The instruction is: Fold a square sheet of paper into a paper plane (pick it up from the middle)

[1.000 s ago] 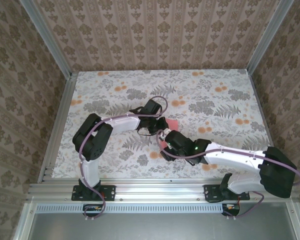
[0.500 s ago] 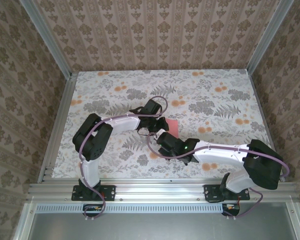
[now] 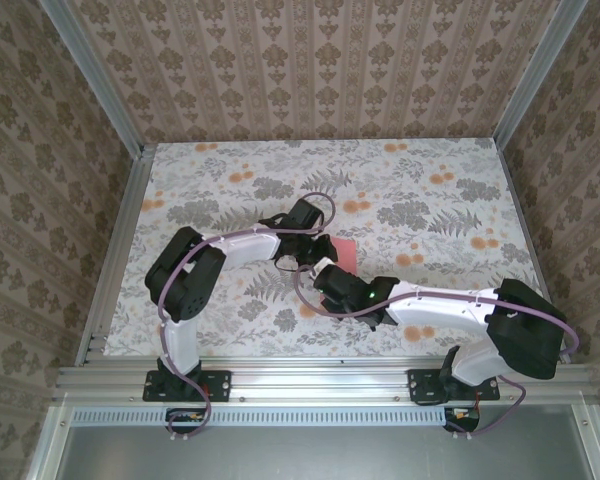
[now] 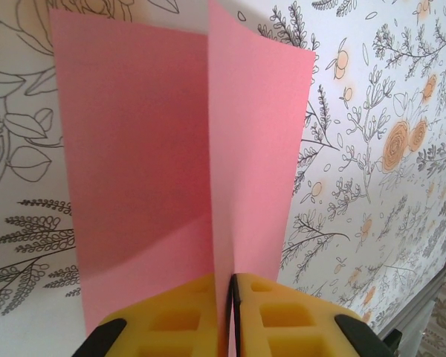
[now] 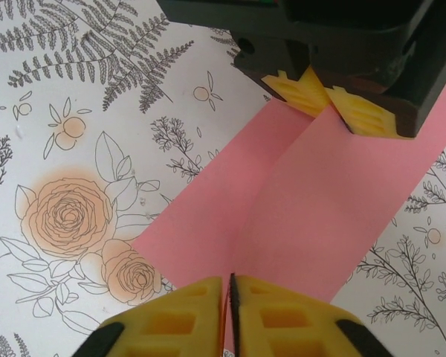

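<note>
Your right claw (image 5: 230, 286) was half apart a moment ago. Now it has swung in, and its pads are squeezed together on one end of the square sheet of paper (image 5: 305, 201). Your left claw (image 4: 233, 286) is clamped on the other end. The sheet sits in the middle of the table (image 3: 210, 180), pinched up along its centre line, so I think you can make the first fold next
</note>
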`<state>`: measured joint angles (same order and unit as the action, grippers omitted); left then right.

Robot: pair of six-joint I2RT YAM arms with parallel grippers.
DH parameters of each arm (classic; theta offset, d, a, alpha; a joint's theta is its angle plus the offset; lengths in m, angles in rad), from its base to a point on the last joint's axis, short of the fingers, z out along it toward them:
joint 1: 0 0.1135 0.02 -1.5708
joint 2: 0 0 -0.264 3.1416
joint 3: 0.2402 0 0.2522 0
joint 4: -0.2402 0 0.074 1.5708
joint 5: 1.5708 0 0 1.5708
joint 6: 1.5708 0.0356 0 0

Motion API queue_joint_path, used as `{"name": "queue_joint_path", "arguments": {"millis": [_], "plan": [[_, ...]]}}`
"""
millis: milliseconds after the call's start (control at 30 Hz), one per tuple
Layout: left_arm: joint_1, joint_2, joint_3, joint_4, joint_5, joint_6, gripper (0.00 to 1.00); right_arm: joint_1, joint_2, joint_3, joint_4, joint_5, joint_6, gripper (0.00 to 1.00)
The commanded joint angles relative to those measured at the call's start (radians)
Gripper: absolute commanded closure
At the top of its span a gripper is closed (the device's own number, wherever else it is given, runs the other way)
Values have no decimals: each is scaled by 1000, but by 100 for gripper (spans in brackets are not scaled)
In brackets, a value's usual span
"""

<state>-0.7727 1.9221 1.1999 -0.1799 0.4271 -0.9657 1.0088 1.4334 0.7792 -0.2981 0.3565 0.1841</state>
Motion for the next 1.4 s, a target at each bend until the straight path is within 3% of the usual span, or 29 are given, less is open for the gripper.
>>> {"name": "queue_joint_path", "arguments": {"millis": [0,200,333,500,633,733,933,1133,1367], "plan": [[-6,-20,8,-24,-7,-1,86,-7,2,27,-41,-12,0,93],[-7,-24,9,-34,-14,2,83,-25,-4,41,-61,-70,3,100],[-6,-39,21,-87,-52,19,74,-45,-9,42,-53,-146,10,100],[-2,-110,-9,-129,-142,15,46,-80,-9,45,-10,-285,43,100],[9,-186,-60,-160,-212,1,34,-114,-17,48,27,-367,89,100],[15,-249,-97,-188,-270,-5,32,-141,-26,42,71,-445,133,100],[18,-362,-169,-231,-349,-23,32,-179,-36,51,67,-460,200,100],[18,-438,-213,-250,-379,-30,33,-252,-102,109,-73,-360,288,100],[18,-476,-216,-266,-392,-23,42,-283,-126,203,-231,-352,378,100]]}}
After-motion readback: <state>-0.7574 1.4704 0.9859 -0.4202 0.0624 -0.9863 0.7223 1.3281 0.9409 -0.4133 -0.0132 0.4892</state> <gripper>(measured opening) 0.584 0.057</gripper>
